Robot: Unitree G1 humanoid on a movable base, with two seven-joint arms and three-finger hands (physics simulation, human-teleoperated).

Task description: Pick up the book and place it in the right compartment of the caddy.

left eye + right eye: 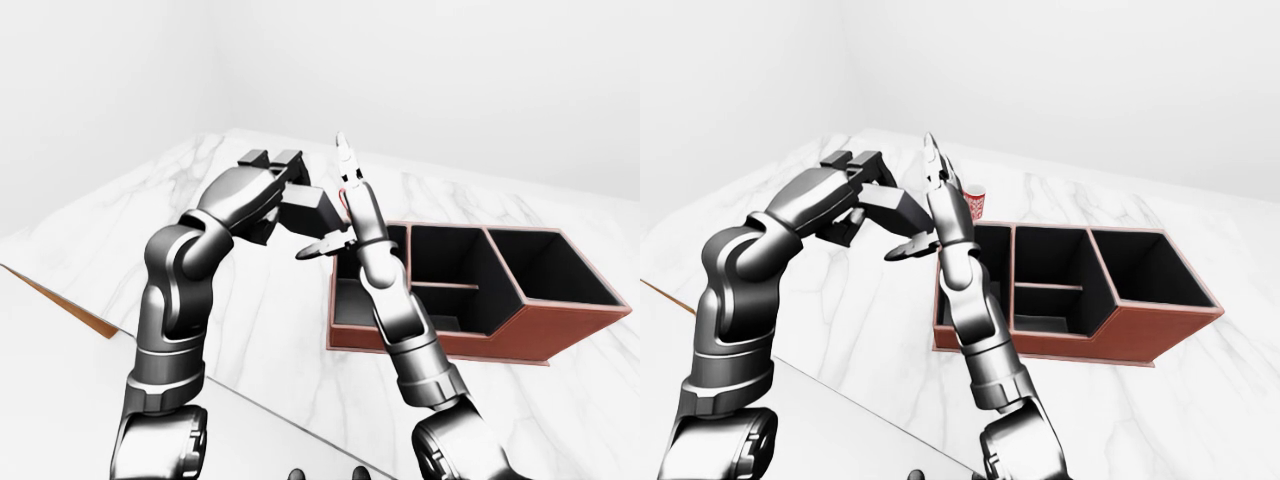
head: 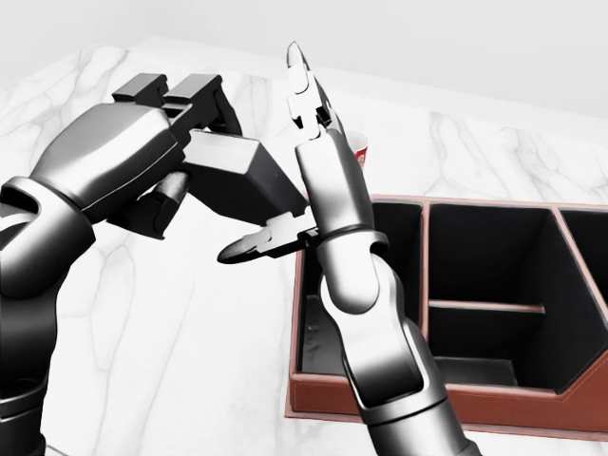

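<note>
While the left hand (image 2: 161, 133) is clamped on the dark book (image 2: 242, 176), the right hand (image 2: 285, 190), fingers apart, waits beside it, left of the caddy (image 2: 532, 404).

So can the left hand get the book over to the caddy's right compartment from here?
Probably not directly: the left hand grips the book left of the caddy, and the raised right hand stands between them.
</note>
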